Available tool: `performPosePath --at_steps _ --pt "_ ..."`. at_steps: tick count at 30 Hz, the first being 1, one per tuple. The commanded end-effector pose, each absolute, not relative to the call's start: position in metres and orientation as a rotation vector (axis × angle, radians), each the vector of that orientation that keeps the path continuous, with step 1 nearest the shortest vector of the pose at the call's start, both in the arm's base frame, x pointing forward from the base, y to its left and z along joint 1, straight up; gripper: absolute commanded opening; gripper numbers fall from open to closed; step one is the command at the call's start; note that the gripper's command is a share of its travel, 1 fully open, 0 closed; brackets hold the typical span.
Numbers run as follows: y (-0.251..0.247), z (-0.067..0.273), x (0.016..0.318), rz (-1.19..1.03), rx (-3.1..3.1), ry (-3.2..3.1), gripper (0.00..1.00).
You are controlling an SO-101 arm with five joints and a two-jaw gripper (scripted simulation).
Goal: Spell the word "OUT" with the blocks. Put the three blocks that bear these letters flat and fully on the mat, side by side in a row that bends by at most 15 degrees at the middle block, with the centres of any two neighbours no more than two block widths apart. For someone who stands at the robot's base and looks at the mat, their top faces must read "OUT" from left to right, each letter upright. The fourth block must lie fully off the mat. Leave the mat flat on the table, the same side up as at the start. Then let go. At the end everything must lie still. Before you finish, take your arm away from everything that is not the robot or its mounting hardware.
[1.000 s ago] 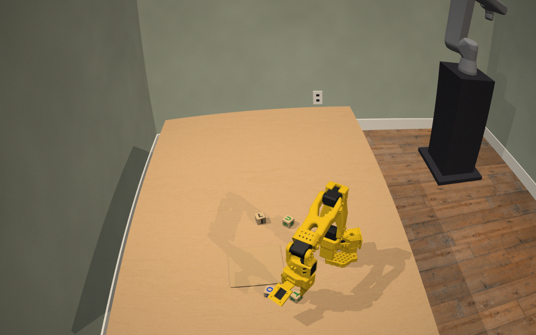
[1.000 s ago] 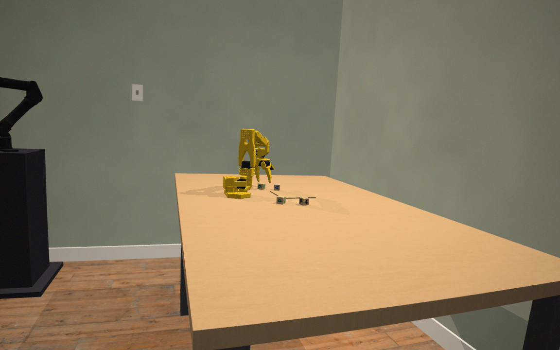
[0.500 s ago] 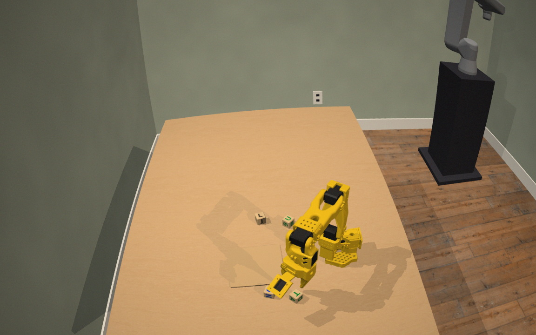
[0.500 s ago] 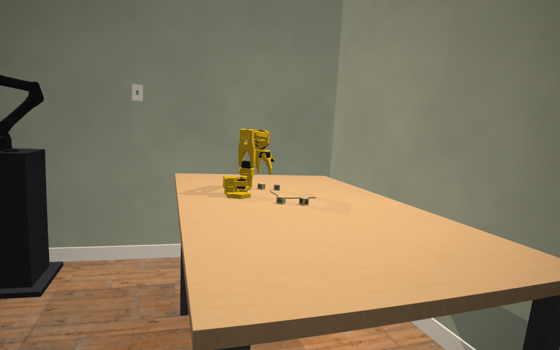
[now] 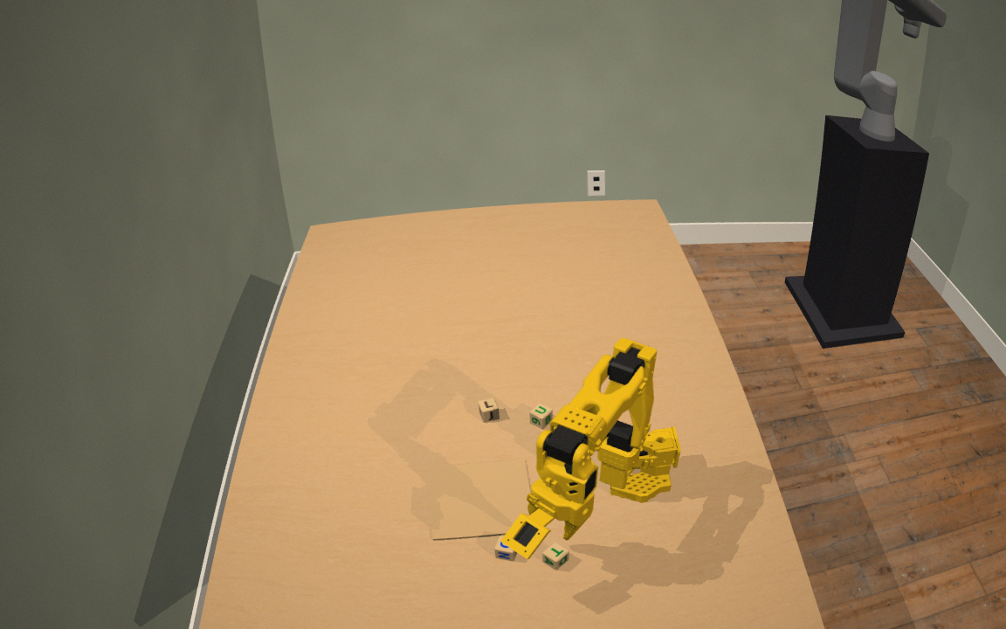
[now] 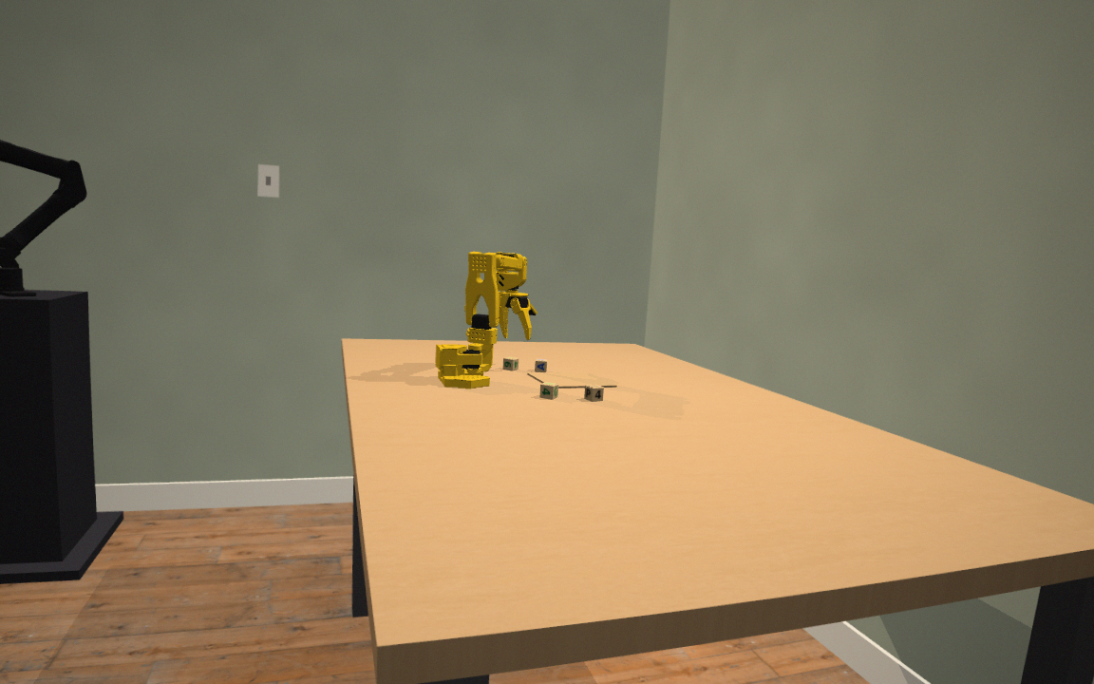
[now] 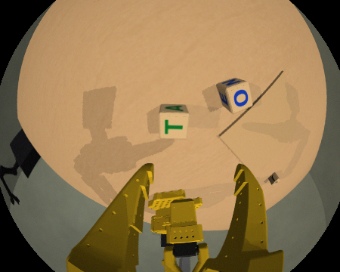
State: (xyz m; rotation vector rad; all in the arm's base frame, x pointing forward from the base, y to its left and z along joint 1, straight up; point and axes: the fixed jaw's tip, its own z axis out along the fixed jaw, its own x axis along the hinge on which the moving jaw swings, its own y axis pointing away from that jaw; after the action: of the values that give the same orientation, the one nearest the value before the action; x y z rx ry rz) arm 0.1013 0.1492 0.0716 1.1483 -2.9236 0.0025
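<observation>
My gripper (image 6: 516,335) (image 7: 195,166) is open and empty, raised above the table. The T block (image 5: 554,556) (image 6: 510,364) (image 7: 174,125) lies on the table off the mat, T up, ahead of the fingertips in the wrist view. The O block (image 5: 504,551) (image 6: 540,366) (image 7: 236,96) has O up and lies just outside the mat's near edge; the wrist part covers some of it in the top view. The U block (image 5: 540,415) (image 6: 548,390) and the L block (image 5: 487,411) (image 6: 594,393) stand beyond the mat's far edge. The thin mat (image 5: 483,516) (image 7: 253,140) lies flat and bears no block.
The yellow arm (image 5: 600,398) (image 6: 481,289) reaches over the table (image 5: 491,297) (image 6: 661,510) from its base (image 5: 639,483) (image 6: 464,381), right of the mat in the top view. Its shadows cross the mat and the tabletop. A separate grey arm (image 5: 878,93) stands on a pedestal off the table.
</observation>
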Motion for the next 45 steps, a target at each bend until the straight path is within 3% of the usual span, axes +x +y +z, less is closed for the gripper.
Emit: performPosePath --at_steps 1,11,30,45 --pt "0.155 0.083 0.104 -0.06 1.171 -2.979 0.33" --pt "0.156 0.09 0.105 -0.098 1.184 -3.012 0.33" --pt "0.154 0.158 0.104 -0.527 1.302 -3.313 0.32" --pt "0.153 0.163 0.103 -0.558 1.314 -3.33 0.32"
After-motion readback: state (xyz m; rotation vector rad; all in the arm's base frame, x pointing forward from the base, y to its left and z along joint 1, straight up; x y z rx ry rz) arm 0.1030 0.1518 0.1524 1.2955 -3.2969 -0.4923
